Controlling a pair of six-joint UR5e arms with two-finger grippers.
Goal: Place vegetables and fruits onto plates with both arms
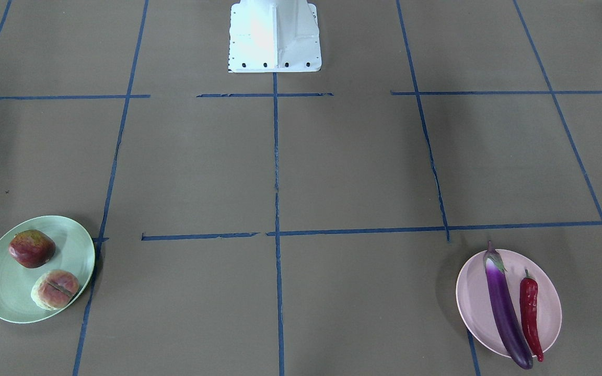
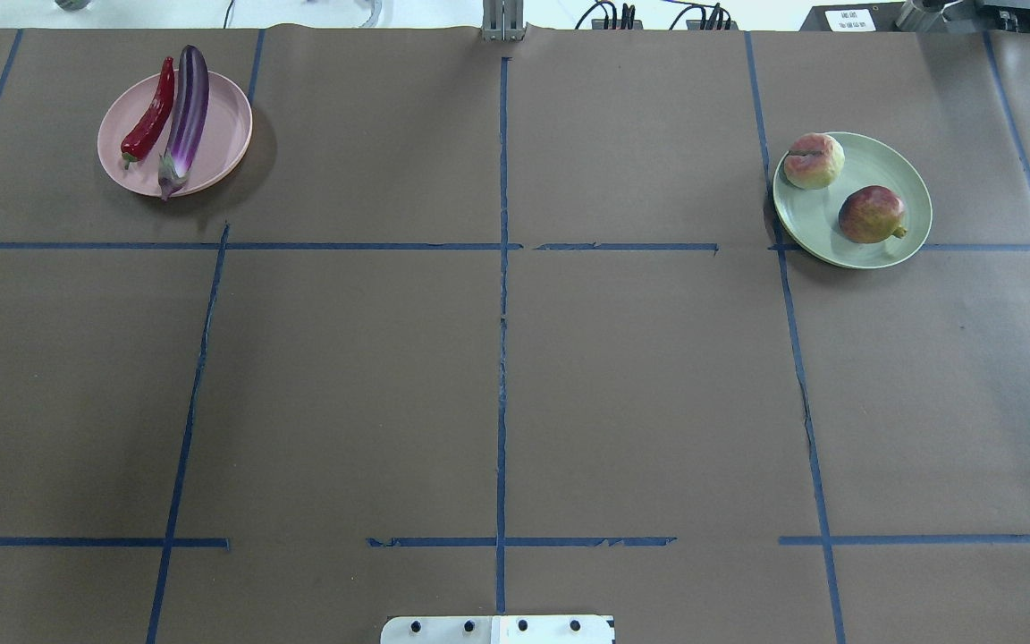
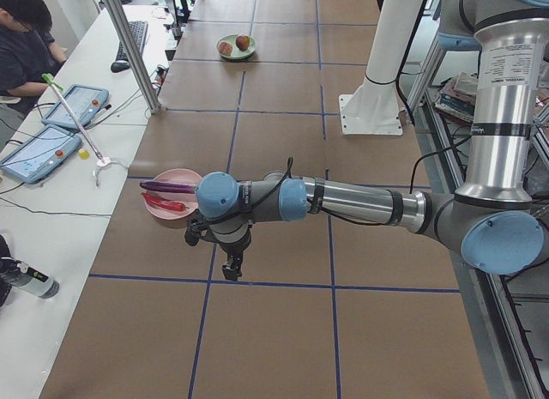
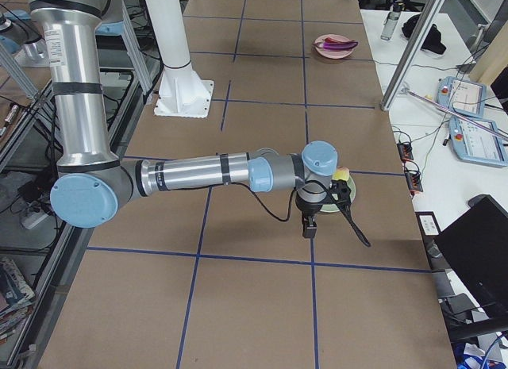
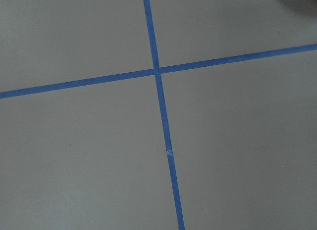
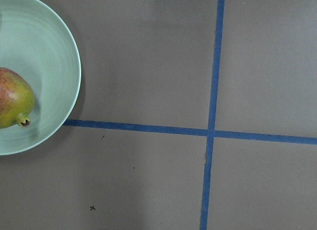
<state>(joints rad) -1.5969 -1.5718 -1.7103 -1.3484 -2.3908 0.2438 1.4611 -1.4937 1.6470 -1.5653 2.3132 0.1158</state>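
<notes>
The purple eggplant (image 2: 186,112) and the red chili pepper (image 2: 150,116) lie side by side on the pink plate (image 2: 224,134) at the far left. The peach (image 2: 814,161) and the pomegranate (image 2: 872,215) sit on the green plate (image 2: 814,219) at the far right. The right wrist view shows the green plate's edge (image 6: 49,57) with the pomegranate (image 6: 12,99). My left gripper (image 3: 232,270) hangs over bare table near the pink plate (image 3: 159,203). My right gripper (image 4: 308,228) hangs beside the green plate (image 4: 352,193). I cannot tell whether either is open or shut.
The brown table carries a grid of blue tape lines (image 2: 502,358). The white base block (image 1: 275,36) stands at the robot's edge. An operator (image 3: 21,39) sits at a side bench with tablets (image 3: 39,150). A metal post (image 3: 129,47) stands by the table's far edge.
</notes>
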